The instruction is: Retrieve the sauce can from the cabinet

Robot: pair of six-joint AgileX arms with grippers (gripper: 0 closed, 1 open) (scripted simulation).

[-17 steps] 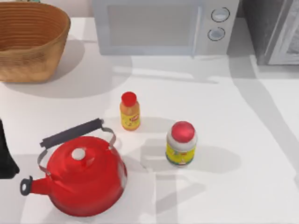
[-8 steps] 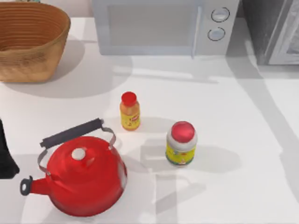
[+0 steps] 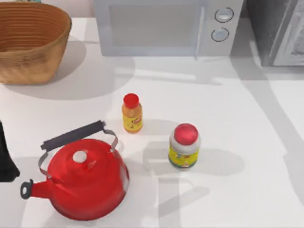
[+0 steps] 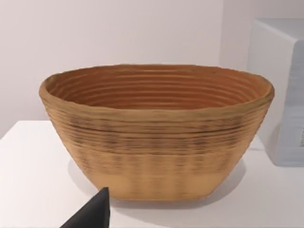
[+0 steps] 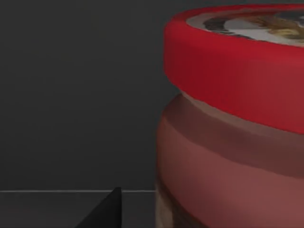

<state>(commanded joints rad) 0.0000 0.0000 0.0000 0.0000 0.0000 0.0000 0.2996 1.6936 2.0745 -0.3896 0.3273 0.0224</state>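
White tabletop (image 3: 228,104), lit with soft grey shadows, bearing the items below.

Right gripper: one dark fingertip (image 5: 102,211) at the edge of the right wrist view; whether the fingers stand wide or narrow cannot be told. Very close before it stands the sauce can (image 5: 232,128), upright, red rim over a dull red-brown body, pale printed top partly seen. Dark grey wall behind the can, with a dark floor under it.

Cabinet (image 3: 278,31): dark grey box with pale framed door panel, at the table's far right corner.

Left arm (image 3: 5,156): parked at the left edge of the table, beside the kettle. One dark fingertip (image 4: 92,213) in the left wrist view; finger spread cannot be told. It faces the basket.

Basket (image 3: 31,40): woven, tan, far left corner.
Microwave (image 3: 166,26): white, two round knobs, far centre.
Kettle (image 3: 85,178): red, dark handle, near left.
Small orange bottle (image 3: 132,114): red cap, mid-table.
Jar (image 3: 185,146): red cap, yellow-green label, near the bottle, to its right and closer.
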